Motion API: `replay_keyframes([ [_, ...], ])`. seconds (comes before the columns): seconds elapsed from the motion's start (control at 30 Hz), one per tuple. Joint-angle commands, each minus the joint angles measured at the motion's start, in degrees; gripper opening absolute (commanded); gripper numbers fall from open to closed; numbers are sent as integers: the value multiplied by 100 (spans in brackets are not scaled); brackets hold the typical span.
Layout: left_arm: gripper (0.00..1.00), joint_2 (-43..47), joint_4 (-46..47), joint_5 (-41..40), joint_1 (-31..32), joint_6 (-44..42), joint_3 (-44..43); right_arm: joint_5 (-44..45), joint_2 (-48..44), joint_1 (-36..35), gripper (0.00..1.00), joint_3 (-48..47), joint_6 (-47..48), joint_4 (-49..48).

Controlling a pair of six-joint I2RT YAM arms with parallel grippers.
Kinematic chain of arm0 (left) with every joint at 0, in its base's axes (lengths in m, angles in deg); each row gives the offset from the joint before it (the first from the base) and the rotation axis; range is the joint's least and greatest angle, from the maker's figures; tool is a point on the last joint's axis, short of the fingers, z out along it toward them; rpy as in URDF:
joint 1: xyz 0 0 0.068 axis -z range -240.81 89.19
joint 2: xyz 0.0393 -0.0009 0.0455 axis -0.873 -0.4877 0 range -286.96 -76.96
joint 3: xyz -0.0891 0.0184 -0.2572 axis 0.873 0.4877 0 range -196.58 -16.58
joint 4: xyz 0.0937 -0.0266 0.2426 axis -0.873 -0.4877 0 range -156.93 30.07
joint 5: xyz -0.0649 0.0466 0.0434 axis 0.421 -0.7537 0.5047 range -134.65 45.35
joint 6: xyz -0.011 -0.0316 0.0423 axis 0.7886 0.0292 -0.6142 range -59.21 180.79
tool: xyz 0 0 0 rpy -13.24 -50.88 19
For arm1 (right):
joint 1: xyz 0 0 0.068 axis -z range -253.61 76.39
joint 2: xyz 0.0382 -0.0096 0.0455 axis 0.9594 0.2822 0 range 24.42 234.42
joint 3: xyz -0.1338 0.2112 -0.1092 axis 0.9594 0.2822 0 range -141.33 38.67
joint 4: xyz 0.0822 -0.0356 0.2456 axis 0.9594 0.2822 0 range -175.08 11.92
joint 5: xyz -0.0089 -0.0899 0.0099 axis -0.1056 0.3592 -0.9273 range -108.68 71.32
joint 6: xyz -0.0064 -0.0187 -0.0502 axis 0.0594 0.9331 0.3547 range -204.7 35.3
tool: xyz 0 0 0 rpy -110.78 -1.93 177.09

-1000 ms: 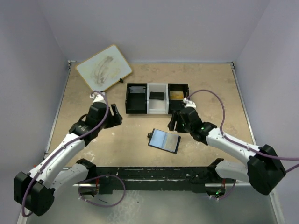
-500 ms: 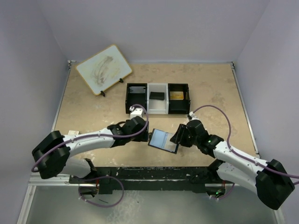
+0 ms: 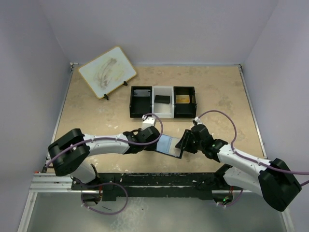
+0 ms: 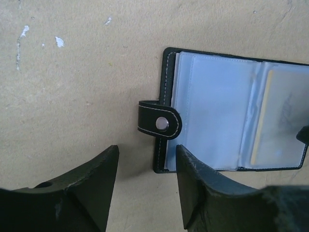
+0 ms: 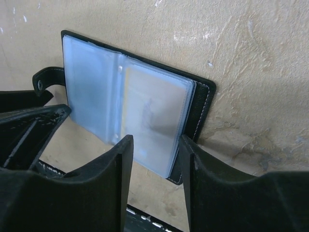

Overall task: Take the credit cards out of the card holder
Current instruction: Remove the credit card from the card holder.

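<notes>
The card holder point(image 3: 169, 143) lies open on the table, its clear blue-grey sleeves facing up. In the left wrist view its black strap with the pale snap stud point(image 4: 160, 124) sticks out from the left cover edge. A pale card with a yellowish edge point(image 4: 280, 116) sits inside a sleeve on the right half; it also shows as a card in a sleeve point(image 5: 154, 111). My left gripper point(image 4: 147, 159) is open, low at the holder's left corner, with the cover edge between its fingers. My right gripper point(image 5: 155, 145) is open and straddles the holder's right near corner point(image 5: 193, 121).
A black-and-white three-compartment tray point(image 3: 140, 102) stands behind the holder, with a dark item point(image 3: 162, 99) in the middle bin and a yellowish one point(image 3: 182, 98) on the right. A white board on a stand point(image 3: 106, 71) leans at the back left. A black rail point(image 3: 154, 181) runs along the near edge.
The left arm swung inward and both arms moved down to the open card holder's left and right edges. Both pairs of jaws have narrowed. The holder has stayed in place.
</notes>
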Motion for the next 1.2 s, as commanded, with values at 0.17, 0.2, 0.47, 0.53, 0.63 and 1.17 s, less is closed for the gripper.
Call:
replay_keyframes([
  [0.17, 32, -406, 251, 35, 173, 210, -364, -295, -29, -6, 35, 115, -168, -799],
  [0.2, 29, -396, 244, 14, 181, 223, -362, -311, -50, -6, 33, 92, -164, -816],
  [0.47, 19, -334, 115, -73, 255, 301, -355, -373, 22, -13, 26, -107, -22, -662],
  [0.53, 17, -346, 74, -109, 265, 309, -359, -321, 89, -9, 26, -181, 23, -508],
  [0.63, 16, -343, 22, -160, 276, 344, -385, 80, 103, -9, 30, -311, 65, -318],
  [1.17, 7, -347, -119, -311, 307, 424, -532, 384, 285, -8, 41, -949, 406, 437],
])
